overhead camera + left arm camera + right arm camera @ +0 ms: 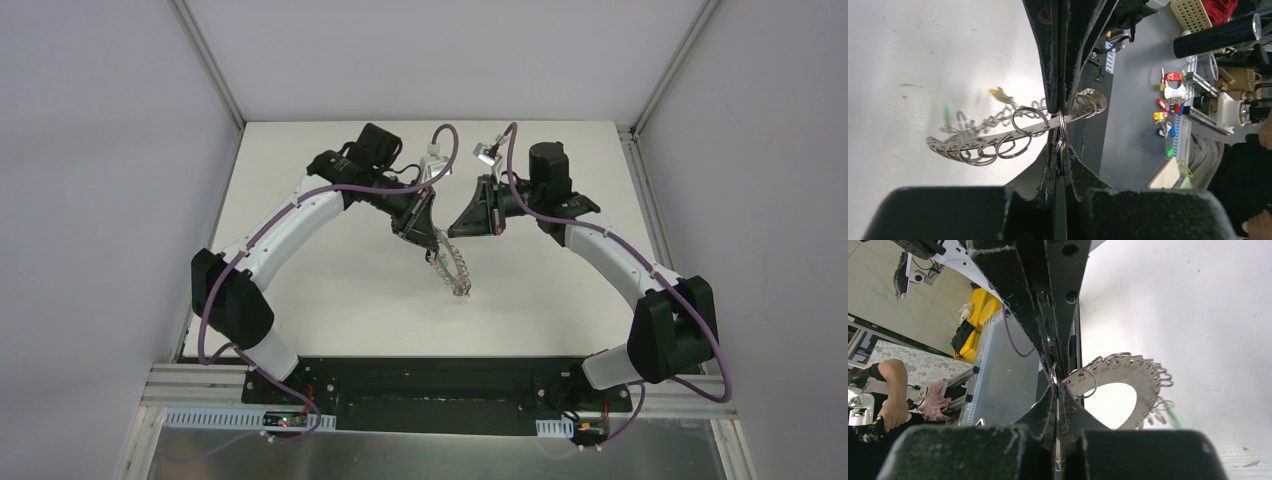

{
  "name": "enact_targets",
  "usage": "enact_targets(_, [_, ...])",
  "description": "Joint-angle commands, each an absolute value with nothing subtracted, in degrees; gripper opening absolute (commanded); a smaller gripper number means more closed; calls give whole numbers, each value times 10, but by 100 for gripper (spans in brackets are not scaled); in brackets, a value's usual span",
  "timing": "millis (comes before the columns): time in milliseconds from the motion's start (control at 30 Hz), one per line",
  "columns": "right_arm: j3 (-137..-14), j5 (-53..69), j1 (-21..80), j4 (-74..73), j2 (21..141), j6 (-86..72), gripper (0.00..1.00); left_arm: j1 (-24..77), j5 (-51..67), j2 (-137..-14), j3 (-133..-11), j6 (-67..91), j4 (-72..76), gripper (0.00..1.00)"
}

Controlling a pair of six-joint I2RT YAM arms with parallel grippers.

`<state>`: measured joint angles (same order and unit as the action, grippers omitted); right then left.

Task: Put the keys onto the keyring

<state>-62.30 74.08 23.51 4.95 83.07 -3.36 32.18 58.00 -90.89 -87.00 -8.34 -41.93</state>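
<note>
**Keyring (452,264) held aloft between both grippers, threading step in hand**

Finding 1. The left gripper (1060,125) had its jaws closed on the flat band of the keyring. The loop hung out and down from those jaws, clear of the table (330,290) for all of its length. Its lowest point was well above the surface.

Finding 2. The right gripper (1055,382) had its jaws pressed together. One small wire ring (1082,382) on the fringe met them at the very tip and appeared to be pinched there. The contact itself was too fine to confirm.

Finding 3. A yellow-orange key (999,93) showed on the far side of the band from the left jaws. A green key (1173,416) hung at the far end of the loop from the right jaws. Both looked already attached. A black key showed by the left gripper's fingertips.

Judgement. The step appeared to be working a single wire ring. To do it well, the left jaws should hold the band steady while the right moves only slightly. A hard pull would likely swing the floppy loop or slip the ring.

Pose. Both arms reached forward and bent inward. The two sets of fingertips were close together above the table, tilted down toward each other.
</note>
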Motion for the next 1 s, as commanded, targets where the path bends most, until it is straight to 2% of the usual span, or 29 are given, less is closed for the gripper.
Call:
enact_targets(0, [-640,737,232,37,815,-6,0,317,594,-938,-945,-91,-540,0])
enact_targets(467, [-630,705,228,27,805,19,1,316,638,-954,-943,-1,-527,0])
enact_targets(600, [-629,697,207,17,797,24,21,315,633,-978,-960,31,-514,0])
enact_targets(733, [-628,683,174,-20,776,48,43,315,638,-1034,-1033,46,-522,0])
enact_targets(967, [-631,678,117,-62,736,71,53,316,661,-1158,-1197,148,-471,0])
